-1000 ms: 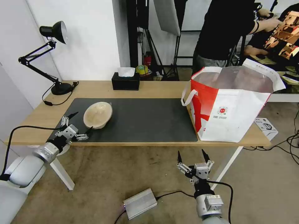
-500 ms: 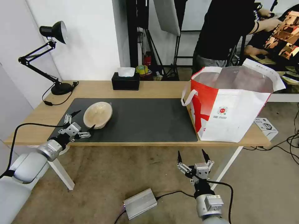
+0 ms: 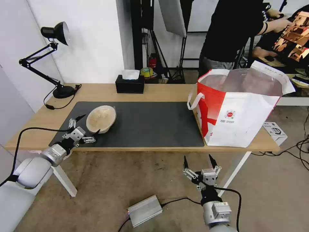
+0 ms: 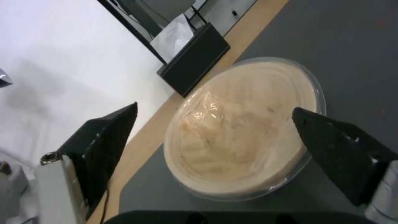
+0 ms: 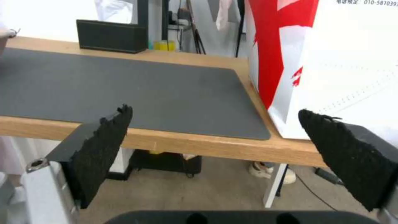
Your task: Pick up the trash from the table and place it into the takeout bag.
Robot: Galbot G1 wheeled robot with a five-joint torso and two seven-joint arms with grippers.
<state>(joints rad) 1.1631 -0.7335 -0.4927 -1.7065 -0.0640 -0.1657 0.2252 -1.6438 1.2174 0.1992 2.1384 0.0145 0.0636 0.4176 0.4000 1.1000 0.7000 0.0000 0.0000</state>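
While right gripper waits spread in front of table, left gripper fingers straddle pulp bowl, ungripped.

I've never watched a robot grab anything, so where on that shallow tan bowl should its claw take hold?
Probably across the rim. The tan bowl is shallow and wide and lies tilted on the grey mat, so a finger on each side of its edge suits it. The open left gripper already comes from the bowl's near left side, fingers straddling it. The right gripper hangs in front of the table.

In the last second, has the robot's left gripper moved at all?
Yes. The open left gripper has crept forward and rightward over the dark mat, closing in on the tan bowl, which has stayed put.
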